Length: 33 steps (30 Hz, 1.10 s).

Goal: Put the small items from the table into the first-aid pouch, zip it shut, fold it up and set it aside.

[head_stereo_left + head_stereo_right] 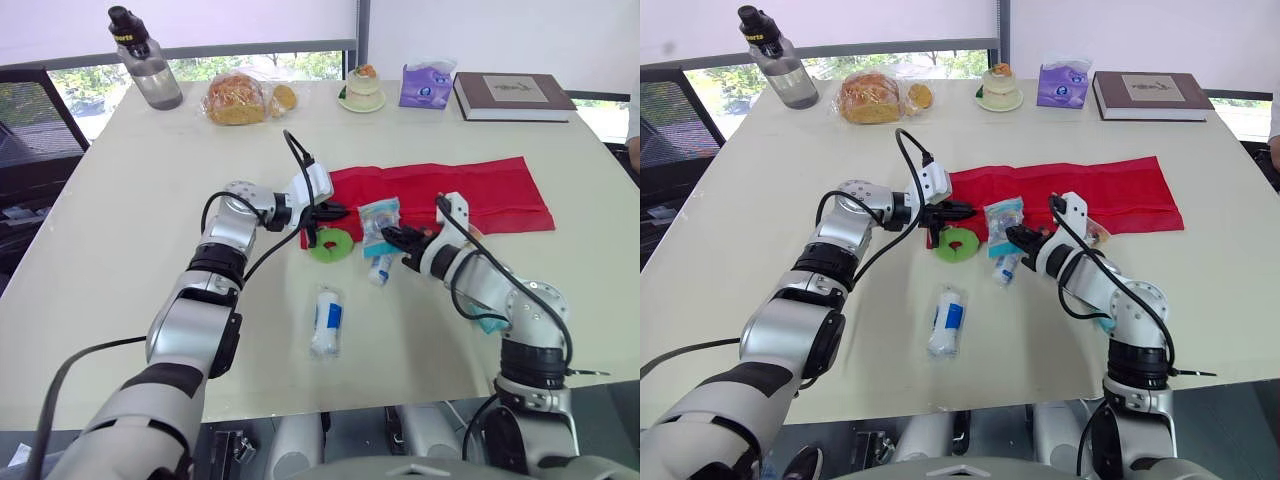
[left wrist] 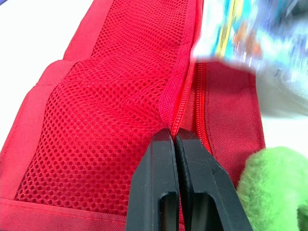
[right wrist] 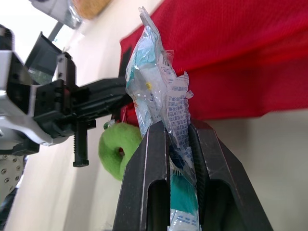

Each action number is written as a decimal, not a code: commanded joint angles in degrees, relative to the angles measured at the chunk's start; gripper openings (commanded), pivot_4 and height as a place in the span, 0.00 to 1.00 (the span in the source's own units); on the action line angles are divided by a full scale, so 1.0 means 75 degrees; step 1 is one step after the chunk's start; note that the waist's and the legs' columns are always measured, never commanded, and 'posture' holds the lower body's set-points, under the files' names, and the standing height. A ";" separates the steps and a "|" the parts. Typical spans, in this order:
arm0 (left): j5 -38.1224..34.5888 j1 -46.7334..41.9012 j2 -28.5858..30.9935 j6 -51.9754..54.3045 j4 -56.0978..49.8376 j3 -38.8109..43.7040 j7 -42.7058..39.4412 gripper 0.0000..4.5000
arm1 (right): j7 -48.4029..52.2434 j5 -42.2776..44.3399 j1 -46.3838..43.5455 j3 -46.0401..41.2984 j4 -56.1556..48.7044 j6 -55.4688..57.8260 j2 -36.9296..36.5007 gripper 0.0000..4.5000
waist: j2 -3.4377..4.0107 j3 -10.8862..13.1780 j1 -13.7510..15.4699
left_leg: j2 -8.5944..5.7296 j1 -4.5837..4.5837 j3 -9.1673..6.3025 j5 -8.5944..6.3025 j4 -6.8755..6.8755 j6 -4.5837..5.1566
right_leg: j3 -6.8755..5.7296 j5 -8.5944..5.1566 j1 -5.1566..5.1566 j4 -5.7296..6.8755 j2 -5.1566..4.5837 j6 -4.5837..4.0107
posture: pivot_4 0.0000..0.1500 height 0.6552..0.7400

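The pouch (image 1: 470, 190) is seen spread flat at mid-table, toward the right edge: a long red fabric strip with a honeycomb mesh pocket and a red zip. Its left end is pinched at the zip line by the left gripper (image 2: 174, 137), fingers pressed tight together. A crinkly clear plastic packet (image 3: 159, 82) is clamped upright by the right gripper (image 3: 179, 127), 2 fingers closed on it. A fuzzy green ring (image 1: 332, 245) is spotted just beside the pouch's left end.
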 commanded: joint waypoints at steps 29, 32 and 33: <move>-0.1130 0.0573 -0.0082 0.1377 -0.2007 0.0234 0.0542 0.01 | -0.0590 0.0660 -0.1343 -0.0265 0.1823 0.0980 0.0447 0.01 | 0.0003 -0.0002 -0.0014 | 0.0000 0.0000 -0.0002 0.0000 -0.0001 0.0000 | -0.0002 0.0000 0.0000 0.0000 -0.0002 0.0000 | 1.00 1.00; -0.1142 0.0565 -0.0084 0.1399 -0.2026 0.0225 0.0558 0.01 | -0.0466 0.0649 -0.1435 -0.0199 0.1858 0.1132 0.0453 0.01 | 0.0003 -0.0002 -0.0016 | 0.0001 0.0000 -0.0002 0.0000 -0.0001 0.0000 | -0.0002 0.0001 0.0000 0.0000 -0.0001 0.0000 | 1.00 1.00; -0.1153 0.0557 -0.0085 0.1405 -0.2040 0.0220 0.0557 0.01 | -0.0425 0.0637 -0.1472 -0.0181 0.1887 0.1174 0.0455 0.01 | 0.0003 -0.0002 -0.0015 | 0.0001 0.0000 -0.0003 0.0000 -0.0001 0.0000 | -0.0002 0.0000 0.0000 0.0000 -0.0001 0.0000 | 1.00 1.00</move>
